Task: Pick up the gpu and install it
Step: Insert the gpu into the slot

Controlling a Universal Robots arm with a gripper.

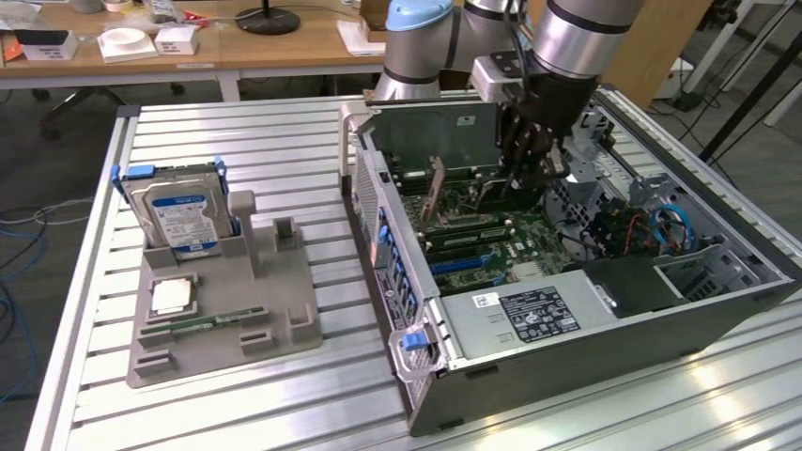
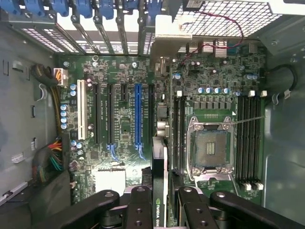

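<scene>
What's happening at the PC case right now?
The arm has its end effector down inside the open computer case, closed on the gpu, which it holds edge-on over the motherboard next to the blue expansion slot. Whether the card is fully seated cannot be told. On the grey tray outside the case, the hard drive stands upright.

The gpu (image 1: 435,193) was held upright inside the computer case (image 1: 414,282); a hard drive (image 1: 183,216) stood in the holder (image 1: 213,310) at the exterior view's left.

Hard drive (image 1: 183,218) upright in grey fixture (image 1: 282,310); desks (image 1: 188,52) behind; empty CPU socket (image 2: 209,149) on motherboard (image 2: 124,124).
</scene>
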